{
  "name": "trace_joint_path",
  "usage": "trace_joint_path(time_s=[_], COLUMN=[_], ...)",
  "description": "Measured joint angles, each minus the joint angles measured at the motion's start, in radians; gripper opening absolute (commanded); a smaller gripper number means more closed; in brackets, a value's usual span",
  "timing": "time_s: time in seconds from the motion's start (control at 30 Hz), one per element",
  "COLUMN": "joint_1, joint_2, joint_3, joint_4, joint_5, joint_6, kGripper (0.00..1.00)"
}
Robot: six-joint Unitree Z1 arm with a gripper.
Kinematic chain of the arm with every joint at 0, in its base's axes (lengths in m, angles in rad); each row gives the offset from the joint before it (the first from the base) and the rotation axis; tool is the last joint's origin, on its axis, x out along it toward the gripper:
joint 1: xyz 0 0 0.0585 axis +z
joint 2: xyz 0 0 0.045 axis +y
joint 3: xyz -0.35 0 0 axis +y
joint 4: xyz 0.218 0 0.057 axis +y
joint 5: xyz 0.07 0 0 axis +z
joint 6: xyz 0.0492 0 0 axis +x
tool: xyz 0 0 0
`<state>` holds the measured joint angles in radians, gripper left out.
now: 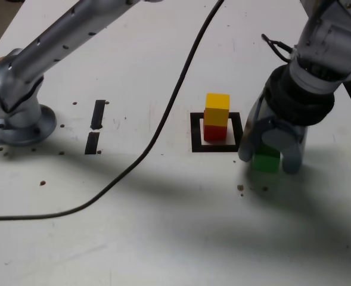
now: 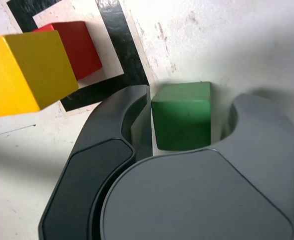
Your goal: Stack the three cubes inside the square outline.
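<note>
A yellow cube sits on top of a red cube inside the black square outline. Just outside the outline, on the exterior view's right, a green cube rests on the table. My gripper is lowered over the green cube with a jaw on either side. In the wrist view one jaw touches the cube's side. A thin strip of table still shows between the cube and the other jaw.
The arm's base stands at the exterior view's left, with two short black tape strips beside it. A black cable crosses the table from the top centre to the left edge. Small dark specks dot the white tabletop.
</note>
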<state>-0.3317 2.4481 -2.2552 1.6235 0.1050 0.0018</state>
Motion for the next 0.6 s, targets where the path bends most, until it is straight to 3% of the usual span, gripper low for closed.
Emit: trace_joint_path(time_s=[0.23,0.43,0.6], joint_1=[-0.002,-0.007,-0.024], joint_2=[-0.011,-0.046,-0.191], joint_3=[0.008,0.018,0.04], joint_4=[0.0,0.0,0.002], joint_5=[0.0,0.0,0.023], joint_6=[-0.006,-0.011,-0.022], kGripper=[0.03,0.0,0.0])
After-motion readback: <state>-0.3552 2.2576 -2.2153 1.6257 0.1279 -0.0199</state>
